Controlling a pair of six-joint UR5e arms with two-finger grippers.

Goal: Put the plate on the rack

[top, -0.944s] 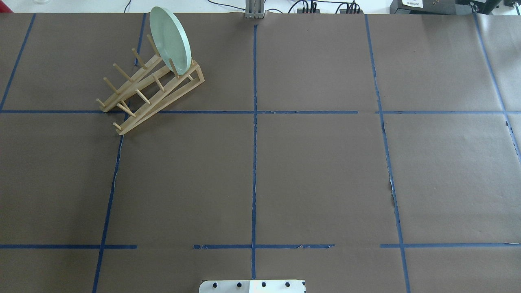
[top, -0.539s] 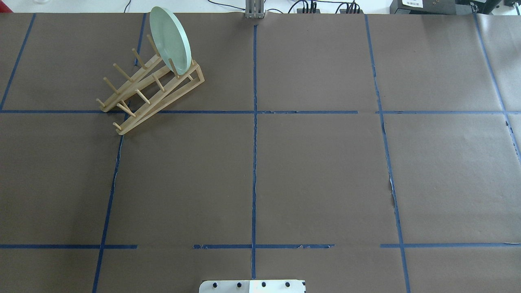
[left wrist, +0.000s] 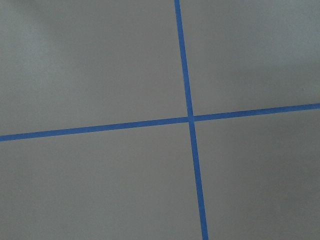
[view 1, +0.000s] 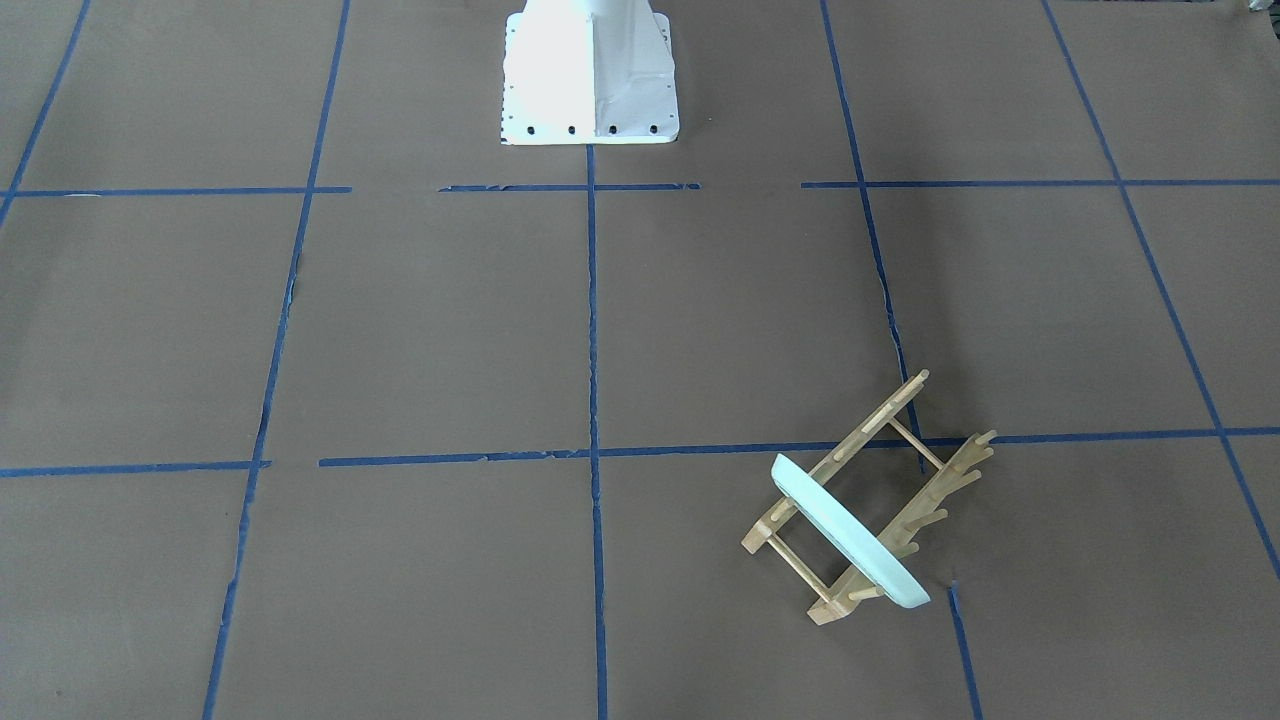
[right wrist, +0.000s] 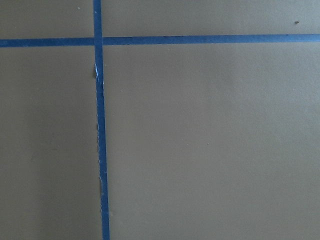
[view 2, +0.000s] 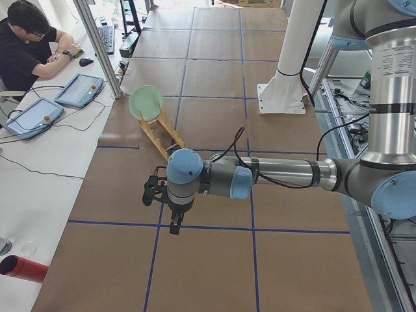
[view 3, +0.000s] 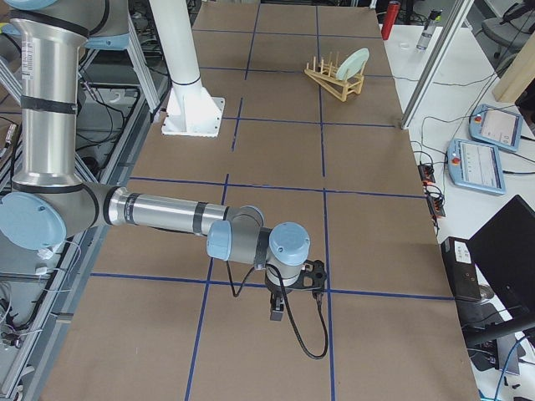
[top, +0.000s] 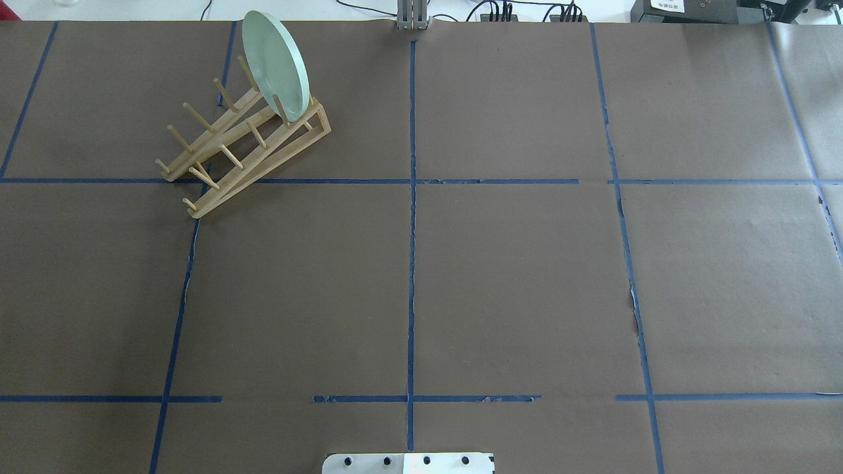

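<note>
While both arms hang out over the two ends of the counter [top: 514, 283], the plate [top: 275, 62] is already on the rack [top: 220, 196]. It stands on edge between the pegs at the rack's taller end, tipped a little rather than dead upright. Nothing is touching it but the wood.

Rack and plate sit close to the counter's far edge, towards the far left corner as the robot faces it. The front-facing camera shows the plate [view 1: 850, 535] edge-on across both rails of the rack [view 1: 880, 419].

From the left end of the counter I see the left hand [view 2: 174, 224] pointing down above the brown paper, near that left edge. The plate [view 2: 145, 103] and rack [view 2: 162, 138] are well apart from it, further along towards the far edge. Whether its fingers are together or apart I cannot tell from here. Its wrist camera sees only a crossing of blue tape [left wrist: 190, 118].

From the other end, the right hand [view 3: 277, 307] hangs low near the right edge. The plate [view 3: 354, 60] on the rack [view 3: 334, 83] is small at the opposite end, a long way off. I cannot tell that hand's state either. It grips nothing that I can see.
</note>
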